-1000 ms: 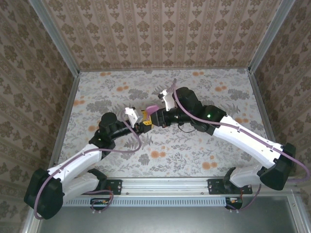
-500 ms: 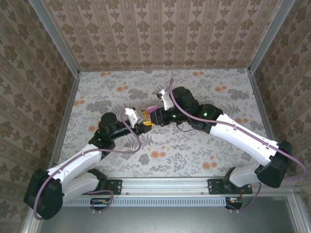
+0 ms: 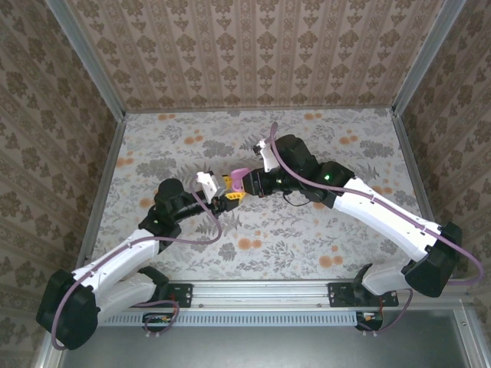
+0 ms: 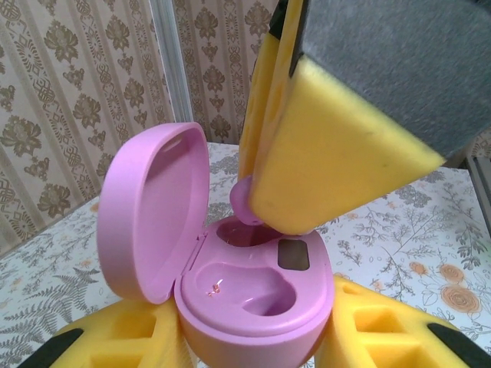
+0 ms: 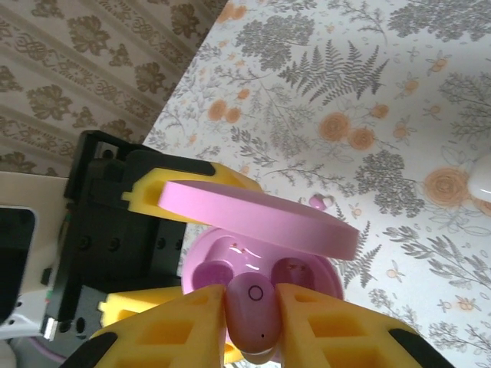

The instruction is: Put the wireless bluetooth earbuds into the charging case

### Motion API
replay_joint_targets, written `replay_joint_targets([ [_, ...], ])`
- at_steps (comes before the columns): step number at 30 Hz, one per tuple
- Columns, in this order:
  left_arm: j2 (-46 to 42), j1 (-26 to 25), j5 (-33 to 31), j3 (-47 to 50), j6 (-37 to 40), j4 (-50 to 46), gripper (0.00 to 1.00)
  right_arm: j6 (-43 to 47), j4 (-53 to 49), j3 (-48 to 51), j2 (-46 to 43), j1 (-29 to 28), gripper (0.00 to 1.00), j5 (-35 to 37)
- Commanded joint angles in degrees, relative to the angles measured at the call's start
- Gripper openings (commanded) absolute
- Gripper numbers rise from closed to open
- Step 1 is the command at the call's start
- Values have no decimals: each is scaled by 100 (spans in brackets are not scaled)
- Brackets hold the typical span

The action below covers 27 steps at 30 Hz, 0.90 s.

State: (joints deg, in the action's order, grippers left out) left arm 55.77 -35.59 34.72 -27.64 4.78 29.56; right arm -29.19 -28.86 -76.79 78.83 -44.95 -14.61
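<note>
My left gripper (image 4: 249,336) is shut on the base of a pink charging case (image 4: 257,303), held up off the table with its lid (image 4: 153,207) hinged open. Both sockets in the case look empty. My right gripper (image 5: 252,322) is shut on a pink earbud (image 5: 255,307) marked with a small ring. It holds the earbud just over the case's far socket, where its tip (image 4: 245,203) pokes out under the right finger (image 4: 330,153). In the top view the two grippers (image 3: 229,195) (image 3: 245,185) meet at mid-table around the lid (image 3: 238,178). Another small pink-and-white earbud (image 5: 317,202) lies on the table.
The flower-patterned table (image 3: 307,230) is walled by patterned panels with metal posts (image 4: 167,61). A whitish rounded object (image 5: 483,175) lies on the table at the right edge of the right wrist view. Both arms cross the table's centre.
The right gripper with the earbud has made small shifts beside the open case, first toward it, then slightly back. The left arm keeps the case almost still.
</note>
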Motion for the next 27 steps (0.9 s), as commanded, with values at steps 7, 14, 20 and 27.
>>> replay_joint_targets([
  [7,13,-35,-117,-191,67,60,37,-291,443,-150,45,-141,24,-122],
  [14,22,-46,-216,-211,-20,101,37,-245,389,-207,225,-283,25,201],
  [20,-3,-70,-221,-201,-64,155,38,-280,396,-224,307,-365,25,498],
  [27,-18,-79,-233,-196,-56,135,37,-329,496,-201,266,-401,25,869],
])
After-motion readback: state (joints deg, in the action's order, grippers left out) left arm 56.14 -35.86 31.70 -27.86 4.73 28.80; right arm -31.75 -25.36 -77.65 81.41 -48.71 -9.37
